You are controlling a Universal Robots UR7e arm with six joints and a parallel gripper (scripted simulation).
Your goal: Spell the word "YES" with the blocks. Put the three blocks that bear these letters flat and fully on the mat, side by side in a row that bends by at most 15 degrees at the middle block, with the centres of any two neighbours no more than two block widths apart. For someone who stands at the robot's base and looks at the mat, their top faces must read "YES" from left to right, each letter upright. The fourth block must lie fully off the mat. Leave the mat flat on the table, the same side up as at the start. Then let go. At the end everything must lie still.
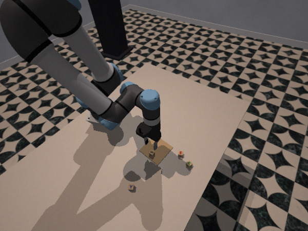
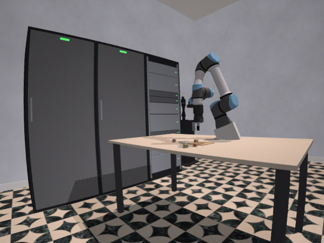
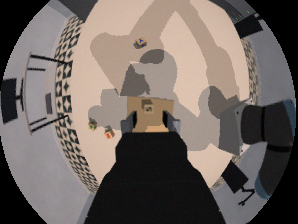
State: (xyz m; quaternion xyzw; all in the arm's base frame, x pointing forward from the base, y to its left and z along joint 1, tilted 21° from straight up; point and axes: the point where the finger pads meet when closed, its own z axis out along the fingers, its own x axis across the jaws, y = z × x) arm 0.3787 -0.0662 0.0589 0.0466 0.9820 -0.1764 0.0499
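Observation:
The tan mat (image 1: 164,149) (image 2: 208,143) (image 3: 136,109) lies flat on the table. The S block (image 1: 151,153) (image 2: 196,140) (image 3: 148,107) lies on it, letter up, near the mat edge facing the Y block. The Y block (image 1: 131,187) (image 2: 174,140) (image 3: 141,42), with a blue letter, lies off the mat. The red E block (image 1: 180,153) (image 2: 195,144) (image 3: 109,134) lies off the mat's other side. Beside it is a block with an unclear green letter (image 1: 189,164) (image 2: 185,146) (image 3: 92,125). My gripper (image 1: 151,145) (image 2: 196,127) (image 3: 149,116) is open and empty, raised above the mat.
The table (image 1: 205,110) (image 2: 259,148) carries the arm's base (image 2: 228,131). The table edge (image 1: 222,157) runs beyond the E and green-letter blocks. Arm shadows fall across the mat and table. Tall dark cabinets (image 2: 62,108) stand behind the table.

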